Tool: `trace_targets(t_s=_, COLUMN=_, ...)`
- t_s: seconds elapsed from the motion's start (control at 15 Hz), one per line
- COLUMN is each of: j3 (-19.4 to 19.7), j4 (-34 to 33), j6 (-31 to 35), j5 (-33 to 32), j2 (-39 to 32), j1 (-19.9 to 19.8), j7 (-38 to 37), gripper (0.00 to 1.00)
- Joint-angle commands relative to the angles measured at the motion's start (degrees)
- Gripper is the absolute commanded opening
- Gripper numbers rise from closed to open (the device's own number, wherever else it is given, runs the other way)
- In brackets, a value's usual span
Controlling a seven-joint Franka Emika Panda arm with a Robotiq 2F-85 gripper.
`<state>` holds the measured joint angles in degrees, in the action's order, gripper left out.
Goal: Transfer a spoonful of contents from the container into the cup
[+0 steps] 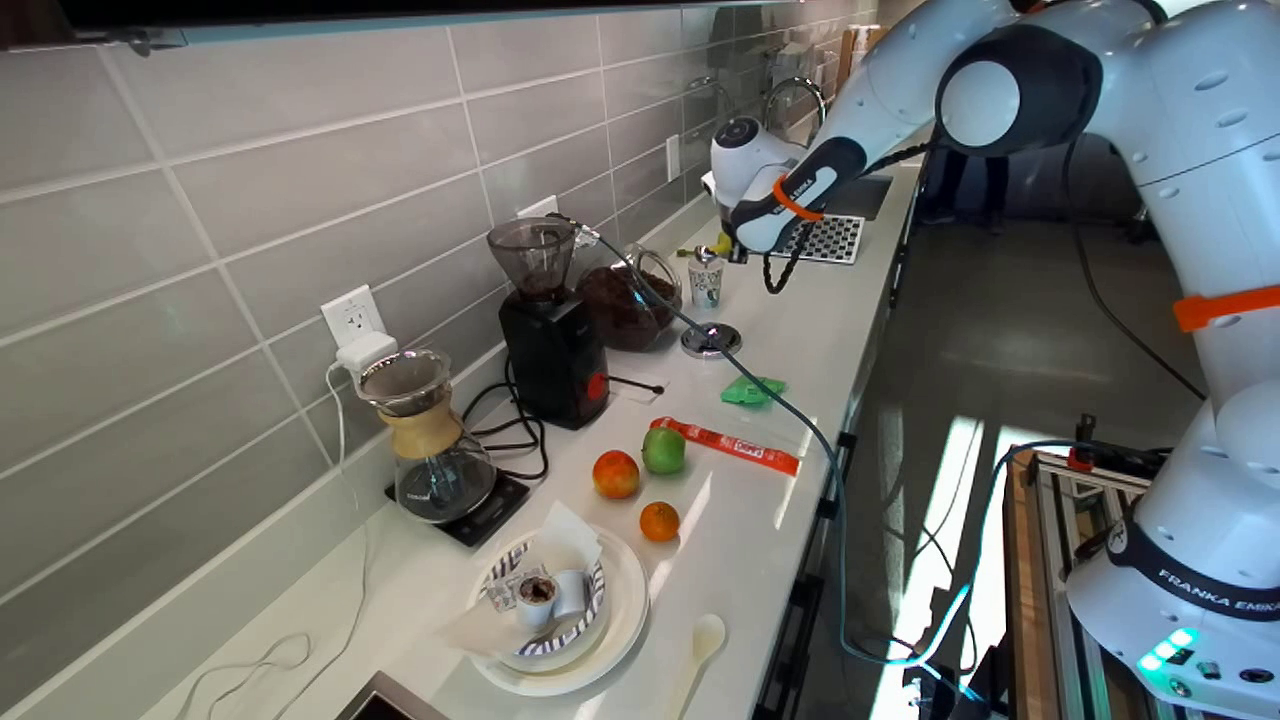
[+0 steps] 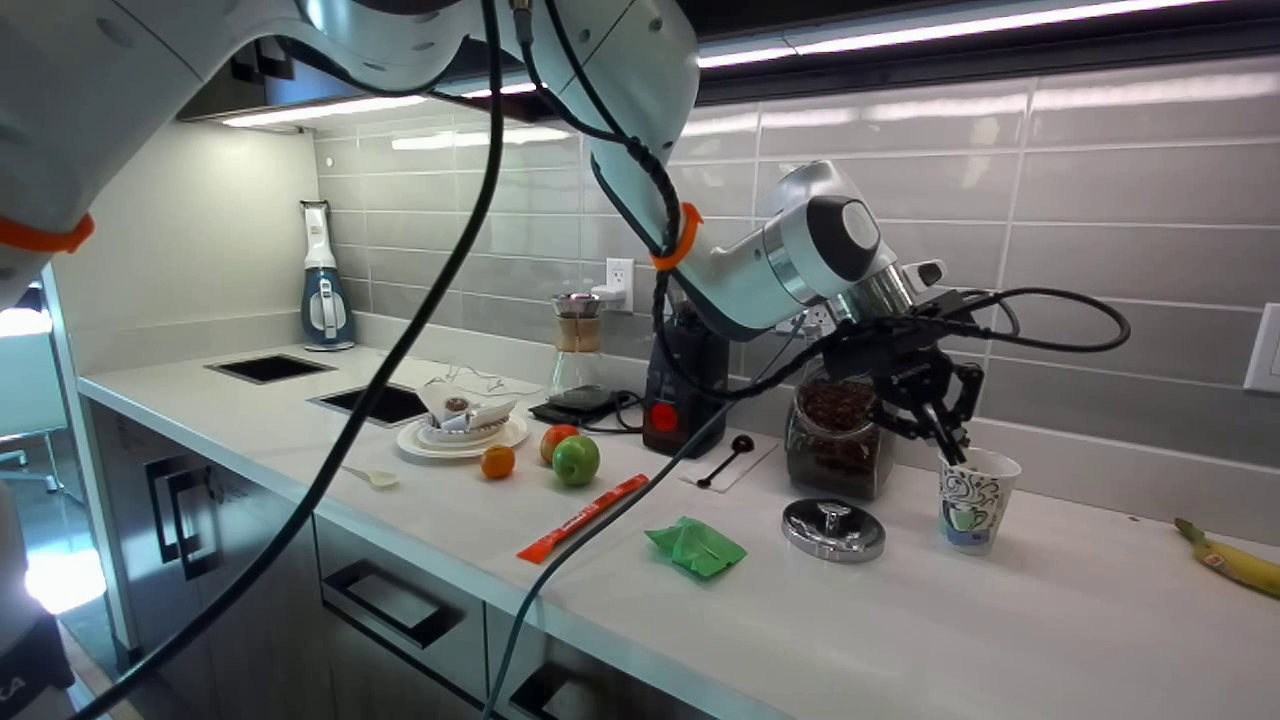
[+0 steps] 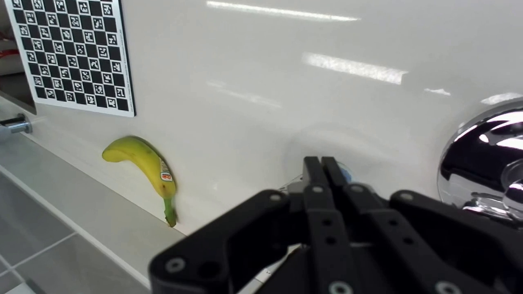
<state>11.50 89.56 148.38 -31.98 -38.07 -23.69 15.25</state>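
So, above the counter [image 2: 1050, 640] your arm [image 1: 1210, 150] reaches across, blocking the upper part of the grinder [image 2: 690, 415] in an exterior view. Your gripper [image 3: 320, 160] slants down with its jaws together; up close in the wrist view, the two fingers [image 3: 312, 175] lie side by side with just a thin seam between them. In an exterior view it hides one edge of the dark-filled jar [image 2: 832, 440], which shows in the exterior views only. The banana [image 2: 1235, 562] runs off the frame in an exterior view, while the wrist view gives you all of it. The lid [image 2: 833, 530] lies near the jar, cut off at the right edge of the wrist view. The cup [image 2: 972, 510] stands upright at the fingers' tips; you cannot tell whether they touch its rim. The wrist view leaves only scraps of it behind the fingers, and a shiny shape [image 1: 706, 256] over it in an exterior view is too blurred to make out. The black spoon [image 2: 725, 463] shows its bowl in an exterior view; where only its handle [image 1: 637, 384] pokes out, the grinder hides the rest.
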Motion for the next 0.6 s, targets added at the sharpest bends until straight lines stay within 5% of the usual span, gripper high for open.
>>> trace_targets(t_s=0.0, j3=0.01, j4=-2.43, j6=0.96, j5=5.81, j2=-1.75, j1=-0.68, j7=5.22, gripper=0.01)
trace_targets(t_s=0.53, j3=-1.86, j4=-4.63, j6=-0.76, j5=13.88, j2=-2.73, j1=-2.42, j7=11.57, gripper=0.01)
